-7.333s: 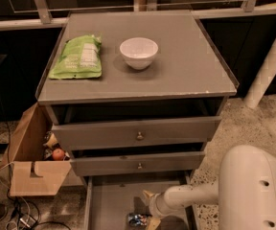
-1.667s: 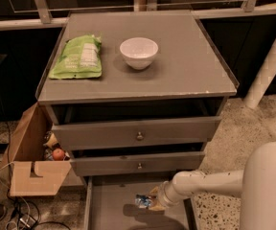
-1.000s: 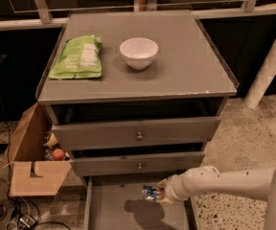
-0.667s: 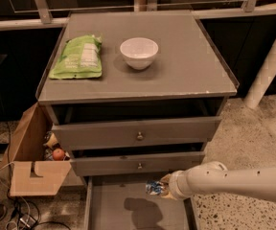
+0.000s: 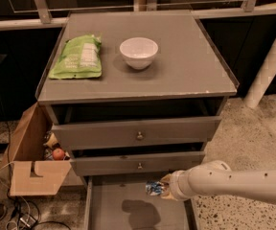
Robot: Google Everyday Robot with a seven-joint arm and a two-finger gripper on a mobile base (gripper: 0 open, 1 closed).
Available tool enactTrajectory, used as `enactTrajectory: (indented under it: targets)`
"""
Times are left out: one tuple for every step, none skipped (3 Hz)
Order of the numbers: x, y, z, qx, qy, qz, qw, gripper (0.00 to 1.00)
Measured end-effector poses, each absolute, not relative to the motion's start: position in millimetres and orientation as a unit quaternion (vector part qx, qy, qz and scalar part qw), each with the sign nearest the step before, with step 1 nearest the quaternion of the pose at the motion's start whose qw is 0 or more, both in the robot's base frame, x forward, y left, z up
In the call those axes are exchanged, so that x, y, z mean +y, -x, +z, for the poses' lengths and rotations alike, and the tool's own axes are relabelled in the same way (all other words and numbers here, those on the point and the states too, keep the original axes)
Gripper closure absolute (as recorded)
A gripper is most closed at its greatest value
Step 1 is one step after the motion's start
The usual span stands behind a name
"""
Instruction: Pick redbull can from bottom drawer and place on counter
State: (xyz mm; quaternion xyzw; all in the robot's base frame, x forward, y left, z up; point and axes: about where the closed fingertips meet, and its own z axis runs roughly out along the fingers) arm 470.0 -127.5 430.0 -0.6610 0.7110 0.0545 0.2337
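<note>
The redbull can [image 5: 153, 187], small, blue and silver, hangs above the floor of the open bottom drawer [image 5: 114, 210], held sideways at the tip of my gripper [image 5: 160, 188]. The gripper is shut on the can, and the white arm reaches in from the right edge of the view. A dark shadow of the can lies on the drawer floor below it. The counter [image 5: 176, 66], the flat grey top of the cabinet, sits well above the gripper.
On the counter stand a white bowl [image 5: 138, 52] and a green snack bag [image 5: 78, 56]. Two upper drawers with brass knobs [image 5: 139, 136] stick out slightly. An open cardboard box [image 5: 30, 157] with items sits on the floor at the left. A white pole [image 5: 272, 61] stands at the right.
The gripper has lifted the can from the drawer floor and keeps rising, now close under the middle drawer's front. The arm has drawn back to the right.
</note>
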Motion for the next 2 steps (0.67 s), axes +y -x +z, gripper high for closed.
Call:
enactTrajectory:
  targets:
    - [-136, -463, 468, 0.705, 0.667, 0.03, 0.238, 1.0]
    - [-147, -452, 503, 0.704, 0.667, 0.009, 0.245, 1.0]
